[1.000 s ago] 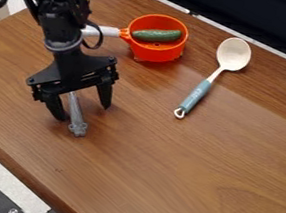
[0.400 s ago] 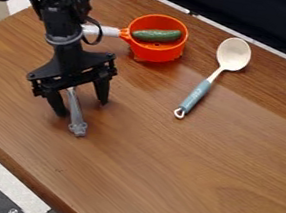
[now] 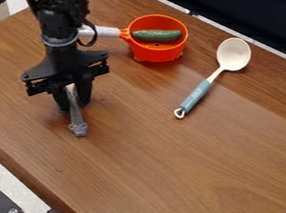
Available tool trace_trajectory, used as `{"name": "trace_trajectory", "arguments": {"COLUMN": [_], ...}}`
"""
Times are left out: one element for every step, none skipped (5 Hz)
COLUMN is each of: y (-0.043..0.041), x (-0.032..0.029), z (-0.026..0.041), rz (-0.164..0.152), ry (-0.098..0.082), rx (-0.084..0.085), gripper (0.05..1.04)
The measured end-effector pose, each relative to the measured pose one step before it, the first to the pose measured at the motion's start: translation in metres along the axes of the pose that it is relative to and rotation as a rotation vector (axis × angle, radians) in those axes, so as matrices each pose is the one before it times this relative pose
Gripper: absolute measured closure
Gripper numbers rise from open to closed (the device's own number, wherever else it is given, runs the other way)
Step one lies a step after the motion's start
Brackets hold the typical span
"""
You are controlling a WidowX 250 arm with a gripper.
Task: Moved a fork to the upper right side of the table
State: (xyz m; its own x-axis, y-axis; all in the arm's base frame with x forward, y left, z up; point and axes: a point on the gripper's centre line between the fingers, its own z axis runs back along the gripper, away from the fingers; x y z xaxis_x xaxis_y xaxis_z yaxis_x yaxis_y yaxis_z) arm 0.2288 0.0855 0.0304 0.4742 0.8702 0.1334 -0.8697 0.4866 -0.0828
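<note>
And here's the gripper point(image 3: 72, 105), over towards 9 o'clock on the table point(image 3: 190, 171), pointing down with its fingers drawn in close, one on each side of the fork point(image 3: 77, 123). They have it gripped, by the look of it! The fork sits between 8 and 9 o'clock from the middle of the view, its upper stretch in among those fingers, its bare end poking out below them and angled to about 5 o'clock. The black arm point(image 3: 61, 20) comes in from 11 o'clock.

Up at 12 o'clock, there's the orange pan point(image 3: 155, 53), with the cucumber point(image 3: 157, 35) lying inside it, and its pale handle point(image 3: 105, 31) running out to 9 o'clock, partly behind the arm's cable. Round to 1 o'clock, it's the spoon point(image 3: 233, 55), cream bowl at the top, blue-green grip slanting down to 7 o'clock, well apart from the fork. And beyond the far edge, from 12 round to 2 o'clock, runs a dark panel point(image 3: 254, 16).
</note>
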Motion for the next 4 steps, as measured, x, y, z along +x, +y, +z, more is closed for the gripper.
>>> {"name": "trace_trajectory", "arguments": {"y": [-0.00338,-0.00349,-0.00854,-0.02003], "x": [0.00103,-0.00317,-0.01411,-0.01112], "z": [-0.00050,0.00103,0.00673,0.02115], "rz": [0.0144,0.0107,-0.0023,0.0354], "ry": [-0.0492,-0.0030,0.0585,0.0615], "rx": [0.0261,0.0151,0.0203,-0.0733], "gripper": [0.931,0.973,0.975,0.975]}}
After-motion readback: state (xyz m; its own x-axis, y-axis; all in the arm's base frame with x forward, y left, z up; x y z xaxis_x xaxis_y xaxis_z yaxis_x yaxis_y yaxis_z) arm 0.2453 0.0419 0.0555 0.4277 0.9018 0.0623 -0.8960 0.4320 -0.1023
